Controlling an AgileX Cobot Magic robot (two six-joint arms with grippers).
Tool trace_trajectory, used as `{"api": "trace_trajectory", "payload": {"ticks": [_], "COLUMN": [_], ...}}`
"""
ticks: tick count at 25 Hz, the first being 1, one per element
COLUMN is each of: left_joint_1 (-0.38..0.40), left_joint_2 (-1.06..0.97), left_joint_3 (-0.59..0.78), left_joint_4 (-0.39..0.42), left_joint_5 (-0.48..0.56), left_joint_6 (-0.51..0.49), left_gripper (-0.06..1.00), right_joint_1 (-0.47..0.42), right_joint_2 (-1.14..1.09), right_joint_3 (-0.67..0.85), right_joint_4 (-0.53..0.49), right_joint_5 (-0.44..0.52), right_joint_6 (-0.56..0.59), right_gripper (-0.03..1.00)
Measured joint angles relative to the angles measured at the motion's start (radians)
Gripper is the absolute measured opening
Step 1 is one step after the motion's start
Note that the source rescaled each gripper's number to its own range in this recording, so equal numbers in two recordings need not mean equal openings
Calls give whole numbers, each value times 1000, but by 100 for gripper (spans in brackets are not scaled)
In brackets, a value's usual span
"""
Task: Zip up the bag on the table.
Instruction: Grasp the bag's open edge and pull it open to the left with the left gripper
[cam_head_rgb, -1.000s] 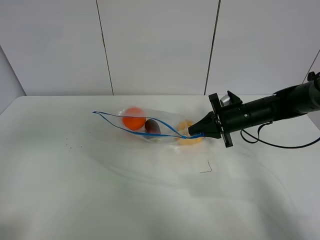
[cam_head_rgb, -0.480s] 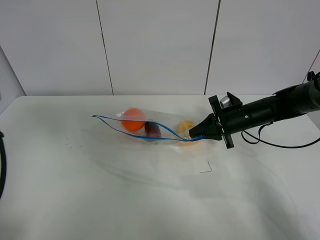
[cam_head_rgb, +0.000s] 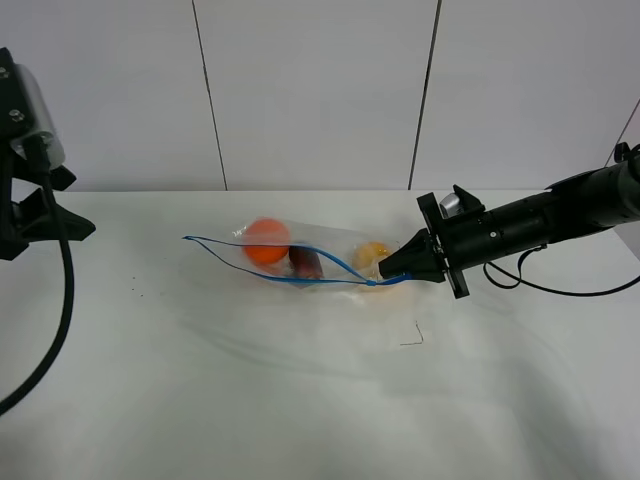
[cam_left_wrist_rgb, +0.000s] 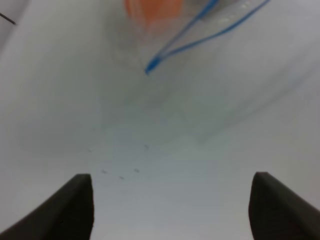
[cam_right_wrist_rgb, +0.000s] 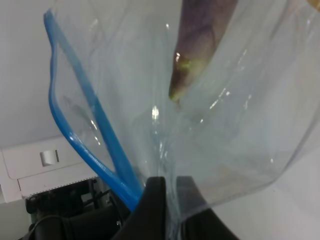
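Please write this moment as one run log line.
right hand: shut on bag end | left hand: open, off the bag | zipper: open

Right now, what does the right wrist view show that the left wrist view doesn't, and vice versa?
Only the right wrist view: the right gripper shut on the bag's edge, with purple produce inside. Only the left wrist view: the open left gripper above the table, and orange produce. Both: the clear bag and its blue zipper strip.
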Motion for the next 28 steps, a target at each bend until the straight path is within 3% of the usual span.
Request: {"api": "trace_trajectory", "payload": {"ticks": [3,9,15,23,28], "left_joint_1": [-64,-231,-459,-724,-823], "left_joint_2": [0,0,18,243,391], "left_joint_3": [0,21,128,144,126], "left_joint_4": [42,51,51,50,50], "left_joint_5": [-83,-235,-467,-763,-894], "left_joint_6": [27,28,-27,-82,-107], "left_gripper": [95,95,93,86,86], "right_joint_1": [0,0,0,0,0], "right_joint_2": [0,0,0,0,0], "right_joint_3": [0,0,0,0,0], "right_joint_4": [2,3,7,25,34], "right_joint_5": [0,0,0,0,1], "right_joint_6": [0,0,1,1,1], "right_gripper": [0,0,0,0,0]}}
